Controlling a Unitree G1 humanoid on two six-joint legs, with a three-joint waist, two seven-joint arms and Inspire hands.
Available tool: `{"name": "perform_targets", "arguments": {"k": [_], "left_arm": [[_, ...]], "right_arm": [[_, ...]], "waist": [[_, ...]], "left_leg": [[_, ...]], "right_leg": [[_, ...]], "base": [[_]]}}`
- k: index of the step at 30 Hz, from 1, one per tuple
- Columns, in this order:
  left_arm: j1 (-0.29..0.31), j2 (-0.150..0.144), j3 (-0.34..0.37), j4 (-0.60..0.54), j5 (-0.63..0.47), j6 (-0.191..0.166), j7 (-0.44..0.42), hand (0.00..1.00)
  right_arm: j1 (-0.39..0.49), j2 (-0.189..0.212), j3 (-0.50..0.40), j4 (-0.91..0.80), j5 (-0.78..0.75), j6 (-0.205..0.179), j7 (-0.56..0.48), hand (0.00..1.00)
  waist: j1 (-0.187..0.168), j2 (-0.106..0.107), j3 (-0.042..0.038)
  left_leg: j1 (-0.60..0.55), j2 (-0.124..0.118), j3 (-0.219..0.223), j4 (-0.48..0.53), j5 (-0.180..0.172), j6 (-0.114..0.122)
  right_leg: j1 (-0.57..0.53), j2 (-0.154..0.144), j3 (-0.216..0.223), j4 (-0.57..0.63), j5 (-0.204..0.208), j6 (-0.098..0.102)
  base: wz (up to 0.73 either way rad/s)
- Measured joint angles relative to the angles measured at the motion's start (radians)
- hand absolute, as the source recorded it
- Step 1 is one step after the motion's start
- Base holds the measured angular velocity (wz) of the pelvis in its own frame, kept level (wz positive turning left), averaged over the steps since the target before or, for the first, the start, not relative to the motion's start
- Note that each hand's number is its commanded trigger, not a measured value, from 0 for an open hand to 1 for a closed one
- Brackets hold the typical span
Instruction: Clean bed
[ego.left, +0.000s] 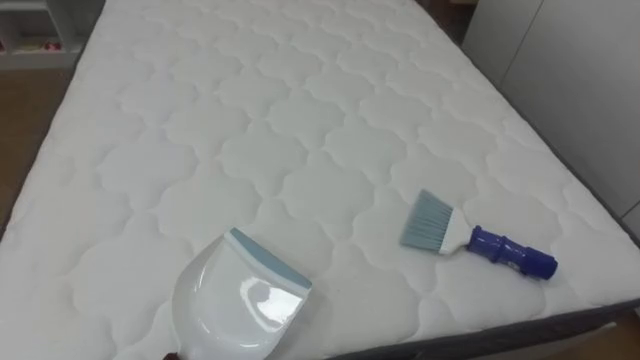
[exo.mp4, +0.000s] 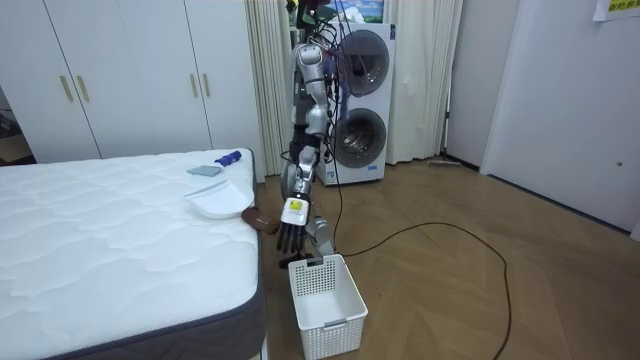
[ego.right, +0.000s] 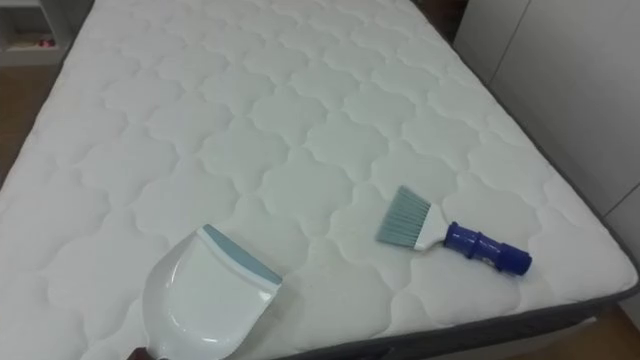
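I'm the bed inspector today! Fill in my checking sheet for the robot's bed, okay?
surface: white quilted mattress, no crumbs seen.
job's things: white dustpan at the near edge; blue-handled brush lying apart, to its right.
clutter: nothing seen.
hands: left hand hangs open beside the bed, near the white basket.
cables: only the robot's own.
surroundings: wood floor, wardrobes, stacked washing machines.

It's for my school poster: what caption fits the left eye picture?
A white dustpan and a blue-handled brush lie apart on a white quilted mattress.
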Motion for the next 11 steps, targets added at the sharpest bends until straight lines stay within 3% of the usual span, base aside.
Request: {"name": "perform_targets", "arguments": {"k": [2, 5, 11], "left_arm": [[0.017, -0.002, 0.018, 0.042, -0.005, 0.044, -0.051, 0.00], [0.032, -0.002, 0.033, 0.076, -0.023, 0.083, -0.109, 0.00], [0.028, -0.004, 0.032, 0.102, -0.043, 0.121, -0.207, 0.00]], "right_arm": [[-0.001, 0.002, 0.000, 0.006, -0.001, 0.016, 0.035, 0.00], [-0.004, 0.009, 0.000, 0.014, -0.006, 0.041, 0.071, 0.00], [-0.024, 0.018, 0.001, 0.036, -0.006, 0.047, 0.121, 0.00]], "waist": [[0.000, 0.000, -0.0018], [0.002, -0.001, -0.0042], [0.001, 0.003, -0.0024]], "left_leg": [[-0.003, 0.000, -0.004, 0.000, 0.000, 0.000], [-0.006, 0.000, -0.011, 0.003, 0.000, 0.000], [0.005, 0.000, -0.015, 0.005, 0.000, 0.001]], "right_leg": [[-0.001, -0.003, -0.005, 0.001, -0.002, 0.001], [-0.001, -0.009, -0.024, 0.006, -0.002, 0.001], [0.013, -0.009, -0.023, 0.005, -0.003, 0.001]], "base": [[0.07], [0.11], [0.01]]}}
